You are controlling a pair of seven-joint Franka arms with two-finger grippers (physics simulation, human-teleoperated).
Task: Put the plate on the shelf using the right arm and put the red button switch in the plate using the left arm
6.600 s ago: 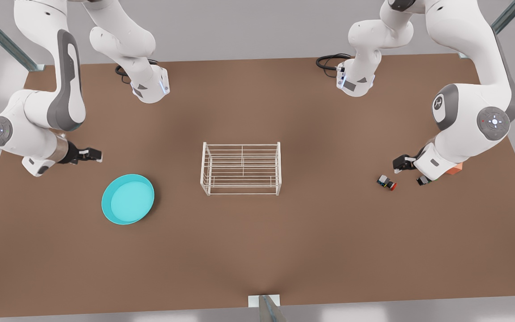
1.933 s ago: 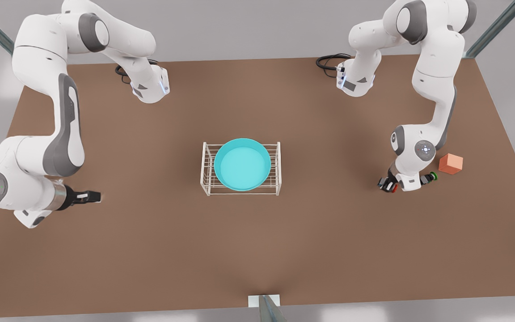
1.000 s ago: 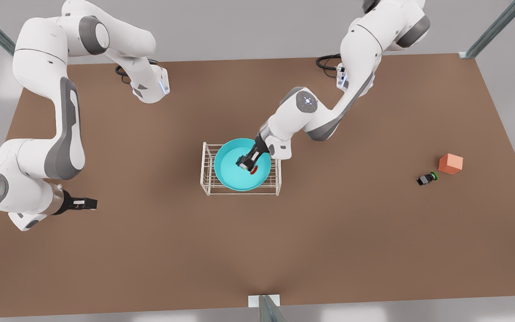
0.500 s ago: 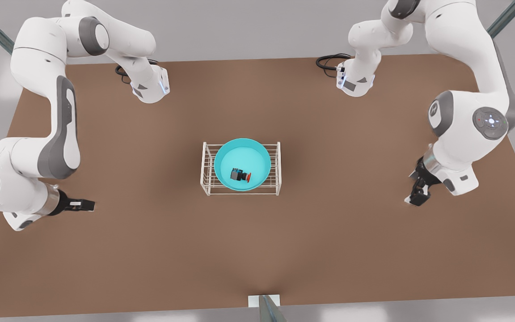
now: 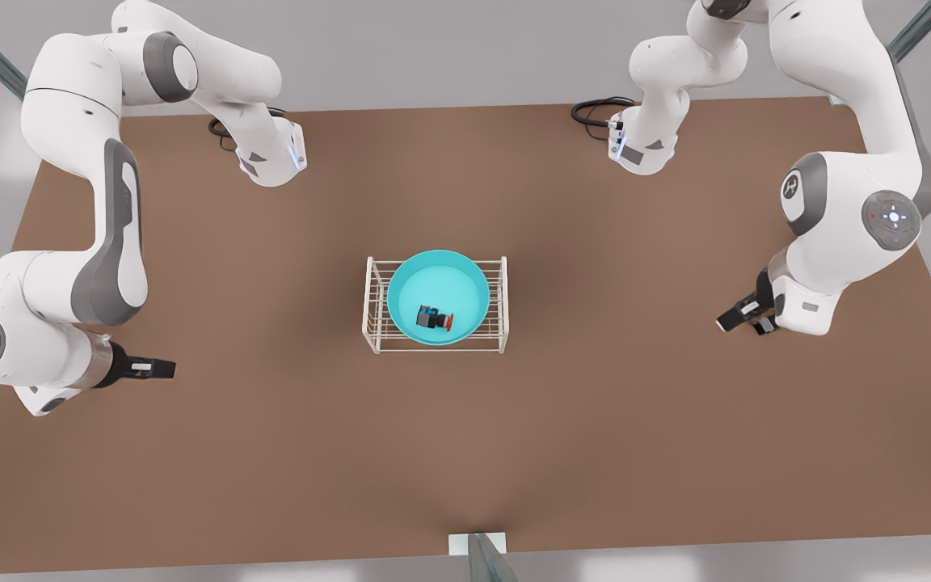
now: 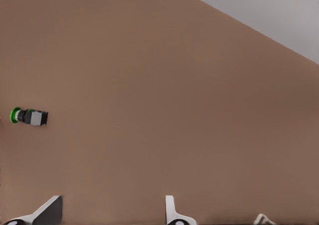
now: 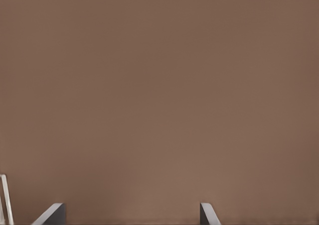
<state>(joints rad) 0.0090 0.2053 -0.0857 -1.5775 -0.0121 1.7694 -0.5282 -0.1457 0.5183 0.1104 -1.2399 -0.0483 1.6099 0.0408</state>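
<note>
The turquoise plate (image 5: 465,279) rests on top of the white wire shelf (image 5: 368,303) at the table's middle. The red button switch (image 5: 435,318) lies on its side inside the plate, red cap toward the front view's right. My left gripper (image 5: 744,322) hangs far off at the front view's right, low over the table, away from the shelf. Its fingers stand open and empty in the left wrist view (image 6: 110,215). My right gripper (image 5: 150,369) waits at the front view's left, also open and empty (image 7: 129,216).
A green-capped switch (image 6: 30,117) lies on the brown table ahead of my left gripper. Both arm bases (image 5: 271,158) stand at the far edge with a black cable (image 5: 595,109). Bare brown tabletop surrounds the shelf.
The left arm let go of the red button switch in the plate and drew back to the front view's right. The right arm has barely moved.
</note>
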